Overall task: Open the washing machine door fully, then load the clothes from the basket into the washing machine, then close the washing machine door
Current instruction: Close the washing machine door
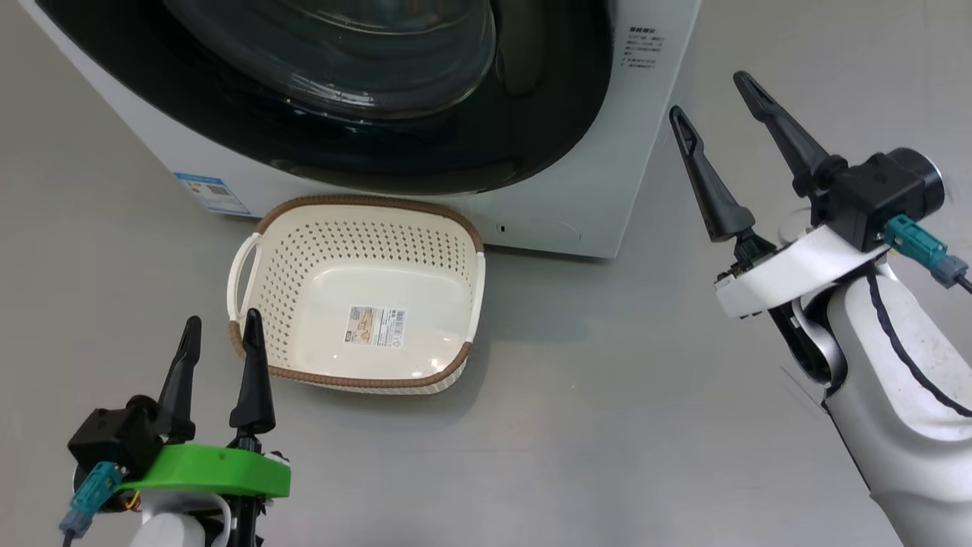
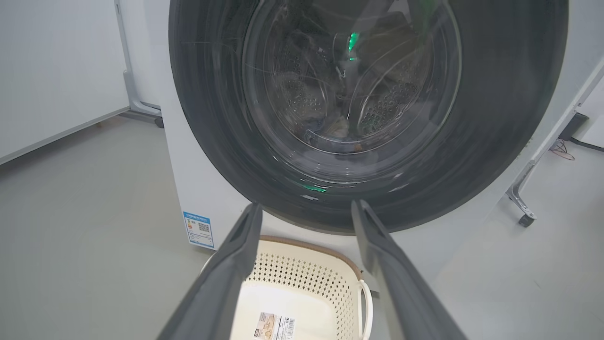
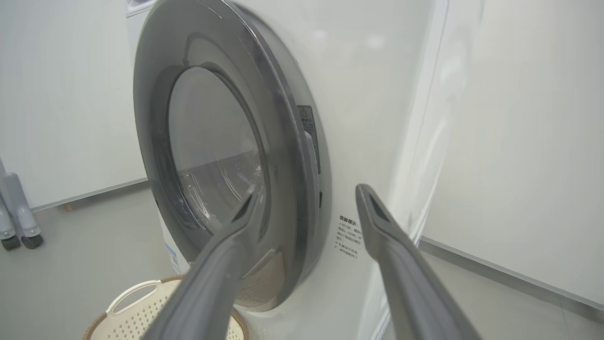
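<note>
On grey floor (image 1: 607,425): cream perforated brown-rimmed basket (image 1: 364,202) sitting before white front-loading washing machine (image 1: 577,205); barcode label (image 1: 377,325), blue QR sticker (image 1: 211,193) unreadable. Its black-rimmed glass door (image 1: 395,163) lying shut. left gripper (image 1: 222,319), right gripper (image 1: 708,95) both gaping.

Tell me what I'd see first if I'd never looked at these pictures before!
The huge round door of the washing machine, shiny black with a glass bowl in the middle, spans the top of the head view and looks shut. Just in front, on the floor, sits an empty cream basket with a brown rim. At the right, the robot's right arm is raised, jaws spread wide.
</note>
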Controlling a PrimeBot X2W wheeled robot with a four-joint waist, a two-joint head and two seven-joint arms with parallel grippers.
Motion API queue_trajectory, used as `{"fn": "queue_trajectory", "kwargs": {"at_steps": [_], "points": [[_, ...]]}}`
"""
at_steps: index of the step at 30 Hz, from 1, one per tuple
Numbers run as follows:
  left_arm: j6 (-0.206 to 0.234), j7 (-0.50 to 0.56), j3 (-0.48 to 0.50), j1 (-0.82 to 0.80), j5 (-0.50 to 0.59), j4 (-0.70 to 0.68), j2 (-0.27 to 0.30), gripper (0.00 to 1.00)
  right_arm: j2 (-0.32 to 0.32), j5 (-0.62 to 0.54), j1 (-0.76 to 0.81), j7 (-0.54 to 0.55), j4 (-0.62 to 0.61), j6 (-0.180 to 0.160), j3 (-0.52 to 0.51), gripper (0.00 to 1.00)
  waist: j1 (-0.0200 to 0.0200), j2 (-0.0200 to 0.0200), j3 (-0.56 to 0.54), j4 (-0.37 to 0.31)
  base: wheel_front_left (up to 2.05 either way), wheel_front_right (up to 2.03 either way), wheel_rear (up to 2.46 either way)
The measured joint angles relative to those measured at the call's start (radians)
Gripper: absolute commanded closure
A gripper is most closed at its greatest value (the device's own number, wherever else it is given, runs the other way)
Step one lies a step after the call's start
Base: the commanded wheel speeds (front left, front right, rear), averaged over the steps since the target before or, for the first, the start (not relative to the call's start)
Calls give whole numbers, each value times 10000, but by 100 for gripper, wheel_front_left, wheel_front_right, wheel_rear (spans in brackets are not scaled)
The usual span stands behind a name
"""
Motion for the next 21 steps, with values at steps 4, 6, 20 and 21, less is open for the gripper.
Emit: {"fn": "queue_trajectory", "kwargs": {"at_steps": [4, 6, 20, 21], "points": [[0, 0, 142, 350, 136, 153, 58, 0, 23, -2, 811, 0, -63, 0, -313, 0, 0, 0, -529, -302, 0, 0, 0], [0, 2, 203, 565, 280, 240, 71, 0, 40, -2, 1217, 0, -92, 0, -401, 0, 0, 0, -790, -461, 0, 0, 0], [0, 2, 744, 1460, 619, 284, 102, 0, 0, -115, 3692, 2, -295, 0, -1409, 0, 0, 0, -2127, -1749, 0, 0, 0], [0, 2, 748, 1502, 621, 276, 102, 0, 21, -115, 3858, 2, -347, -8, -1582, 0, 0, 1, -2188, -1834, 0, 0, 0]]}}
